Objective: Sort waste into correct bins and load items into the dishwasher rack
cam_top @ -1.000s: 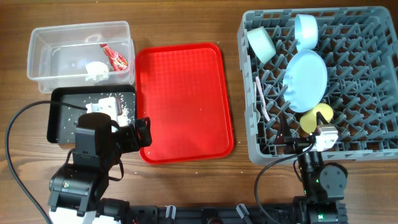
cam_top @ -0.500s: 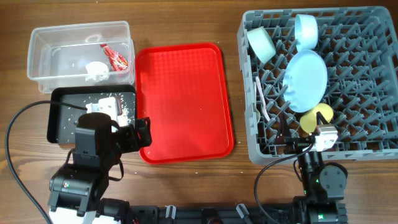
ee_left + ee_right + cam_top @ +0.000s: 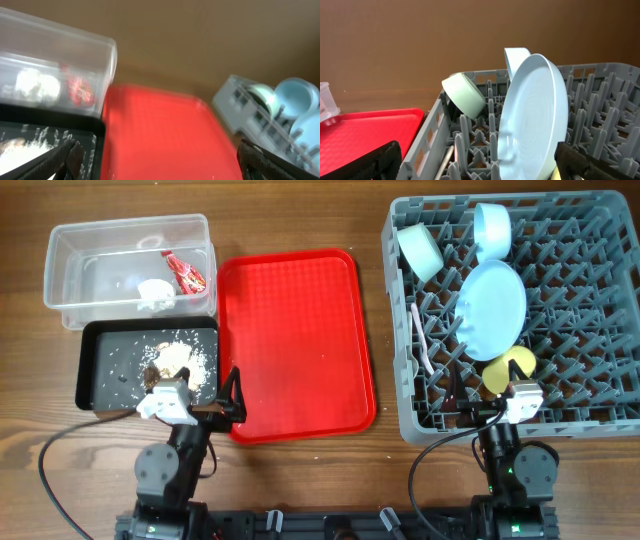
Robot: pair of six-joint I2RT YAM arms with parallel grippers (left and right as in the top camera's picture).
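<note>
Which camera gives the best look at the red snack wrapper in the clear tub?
Overhead: the red snack wrapper lies sharp and unobstructed in the clear tub. The left wrist view shows it blurred through the tub wall; the right wrist view misses it.

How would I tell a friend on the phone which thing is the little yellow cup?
Find the large square grey plastic rack on the right. In its front part, on the robot's side of the upright pale blue round plate, sits the small yellow cup. It is the only yellow thing; the plate is pale blue and the rack grey.
</note>
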